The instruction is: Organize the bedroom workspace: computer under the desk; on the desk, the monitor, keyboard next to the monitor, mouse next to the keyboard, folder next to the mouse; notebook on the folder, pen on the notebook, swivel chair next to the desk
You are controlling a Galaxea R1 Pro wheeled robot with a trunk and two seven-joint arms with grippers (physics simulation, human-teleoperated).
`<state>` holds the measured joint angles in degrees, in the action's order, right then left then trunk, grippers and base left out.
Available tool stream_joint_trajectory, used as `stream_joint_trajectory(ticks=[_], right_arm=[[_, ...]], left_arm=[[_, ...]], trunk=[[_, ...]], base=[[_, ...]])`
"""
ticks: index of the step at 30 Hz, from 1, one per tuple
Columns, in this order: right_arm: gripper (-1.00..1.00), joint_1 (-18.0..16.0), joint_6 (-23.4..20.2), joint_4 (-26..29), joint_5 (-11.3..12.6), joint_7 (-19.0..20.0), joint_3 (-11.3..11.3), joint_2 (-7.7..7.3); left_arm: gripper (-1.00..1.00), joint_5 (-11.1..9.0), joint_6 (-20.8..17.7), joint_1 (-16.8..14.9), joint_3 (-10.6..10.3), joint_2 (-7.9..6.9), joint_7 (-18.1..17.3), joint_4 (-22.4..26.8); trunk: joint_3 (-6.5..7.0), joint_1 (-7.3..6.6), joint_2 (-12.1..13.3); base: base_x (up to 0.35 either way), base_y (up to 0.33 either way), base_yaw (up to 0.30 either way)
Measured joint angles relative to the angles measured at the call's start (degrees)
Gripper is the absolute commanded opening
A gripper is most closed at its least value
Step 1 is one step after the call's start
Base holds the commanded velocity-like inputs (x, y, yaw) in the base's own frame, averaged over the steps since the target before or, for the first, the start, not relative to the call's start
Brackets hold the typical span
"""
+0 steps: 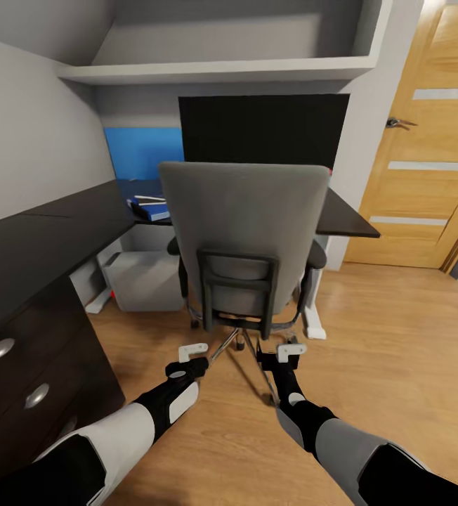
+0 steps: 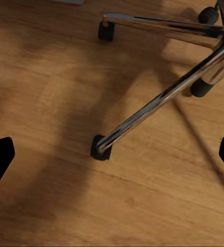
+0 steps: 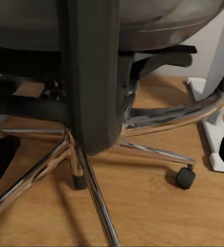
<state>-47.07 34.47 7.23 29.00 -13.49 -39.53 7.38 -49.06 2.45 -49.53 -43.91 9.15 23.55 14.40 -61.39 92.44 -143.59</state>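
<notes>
- Lower centre of the head view: left gripper (image 1: pixel 193 349) and right gripper (image 1: pixel 291 349), both with fingers spread apart, holding nothing.
- Centre: swivel chair (image 1: pixel 246 232), back toward camera, at the desk (image 1: pixel 60 228).
- Left, under desk: computer (image 1: pixel 141 281).
- Upper left, on desk: folder (image 1: pixel 150 209); monitor (image 1: pixel 264 130) behind chair.

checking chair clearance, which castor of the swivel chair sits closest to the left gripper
The castor at the end of the long chrome leg reaching toward the left gripper. Another castor sits by the right gripper; the rest sit farther back, under the swivel chair.
</notes>
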Motion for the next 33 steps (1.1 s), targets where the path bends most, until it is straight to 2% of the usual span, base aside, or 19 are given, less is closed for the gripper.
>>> stream_joint_trajectory(ticks=[10,22,33], right_arm=[[1.00,0.00,-0.03,0.00,0.00,0.00,-0.02,0.00],[1.00,0.00,-0.30,0.01,0.06,-0.04,-0.10,0.09],[1.00,0.00,-0.53,0.09,0.08,-0.01,0.04,0.06]], left_arm=[[1.00,0.00,0.01,0.00,0.00,0.00,0.04,0.00],[1.00,0.01,-0.01,-0.01,0.00,-0.04,-0.08,0.00],[1.00,0.01,0.02,0.00,0.08,-0.09,-0.02,0.09]], trunk=[[0.00,0.00,0.00],[2.65,-0.32,0.16],[5.10,-0.63,0.30]], base=[[-0.335,0.000,0.000],[-0.322,0.000,0.000],[-0.051,0.000,0.000]])
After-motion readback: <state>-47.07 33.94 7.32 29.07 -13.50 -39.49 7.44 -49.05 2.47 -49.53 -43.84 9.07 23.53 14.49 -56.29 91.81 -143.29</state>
